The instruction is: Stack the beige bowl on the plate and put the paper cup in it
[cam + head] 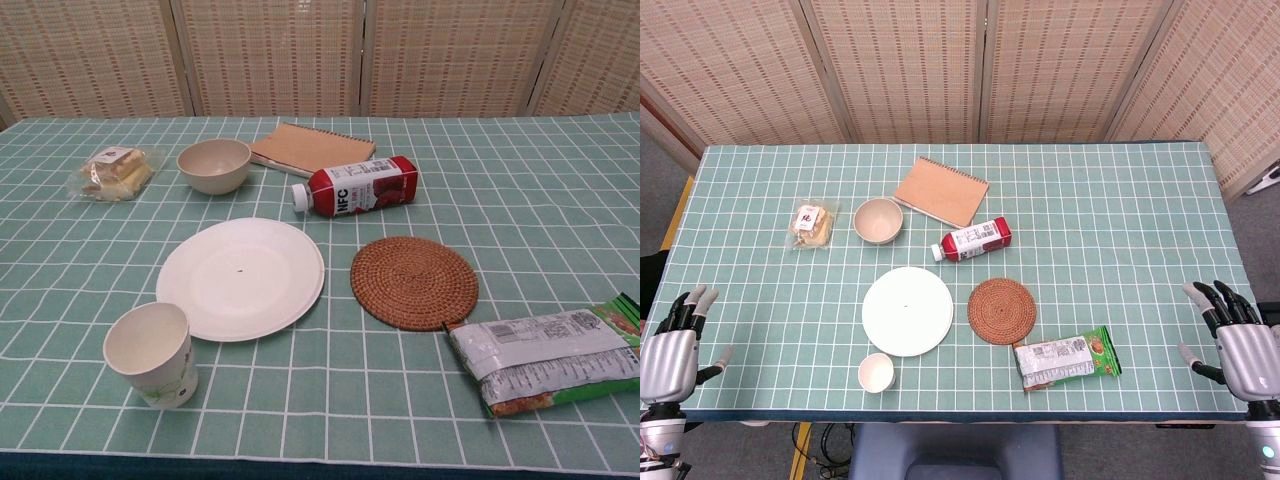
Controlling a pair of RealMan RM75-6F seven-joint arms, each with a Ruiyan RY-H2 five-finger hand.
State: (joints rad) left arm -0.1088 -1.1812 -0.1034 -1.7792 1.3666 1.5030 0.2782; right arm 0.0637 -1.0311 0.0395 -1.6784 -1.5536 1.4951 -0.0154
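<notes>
The beige bowl [878, 220] [214, 165] stands upright and empty on the table's far left part. A white plate [907, 311] [241, 277] lies in front of it, bare. The paper cup [876, 373] [152, 354] stands upright just off the plate's near-left rim. My left hand [672, 345] hovers at the table's near-left corner, fingers apart, holding nothing. My right hand [1234, 338] is at the near-right corner, likewise open and empty. Neither hand shows in the chest view.
A red juice bottle [971, 240] [356, 187] lies on its side right of the bowl. A brown notebook [940, 191] lies behind it, a wrapped snack [812, 225] left of the bowl. A woven coaster [1002, 310] and a snack packet [1067, 358] lie right of the plate.
</notes>
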